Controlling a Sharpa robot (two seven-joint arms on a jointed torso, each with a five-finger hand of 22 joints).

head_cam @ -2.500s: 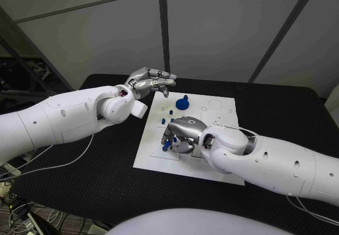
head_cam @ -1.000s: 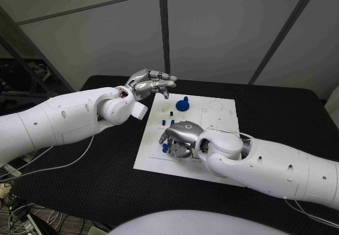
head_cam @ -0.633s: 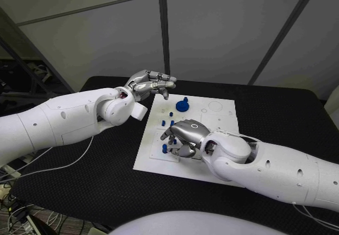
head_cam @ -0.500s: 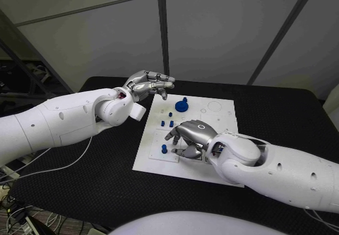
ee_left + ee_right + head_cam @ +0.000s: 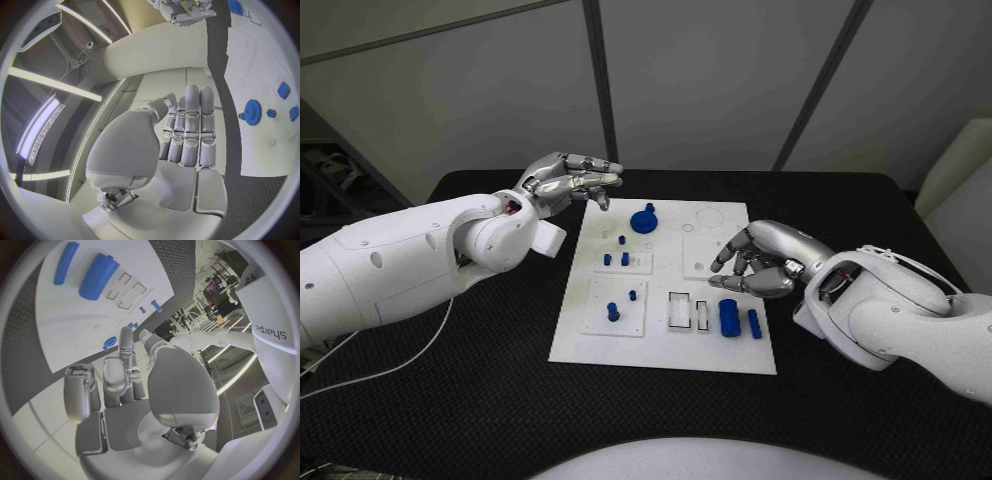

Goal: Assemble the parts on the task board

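The white task board [image 5: 661, 335] lies mid-table. A blue gear [image 5: 643, 220] stands at its far end, with small blue pegs [image 5: 616, 258] nearer and two more pegs [image 5: 622, 304] on a raised plate. A thick blue cylinder [image 5: 728, 313] and a thin blue rod [image 5: 753, 322] lie near the board's right front. My right hand [image 5: 759, 265] hovers over the board's right edge, fingers loosely curled and apart, holding nothing. My left hand [image 5: 567, 182] hangs beyond the board's far left corner, fingers nearly straight, with nothing in it. The right wrist view shows the cylinder [image 5: 97, 276] and the rod [image 5: 64, 262].
The black table [image 5: 473, 380] surrounds the board on all sides. Two empty rectangular slots [image 5: 689, 312] sit left of the blue cylinder. In the left wrist view the gear [image 5: 252, 111] stands on the board [image 5: 256, 75] past my left hand [image 5: 187, 130].
The camera has shifted. My right hand has pulled off the board's front middle to its right edge, uncovering the blue cylinder and rod. The left hand keeps its place.
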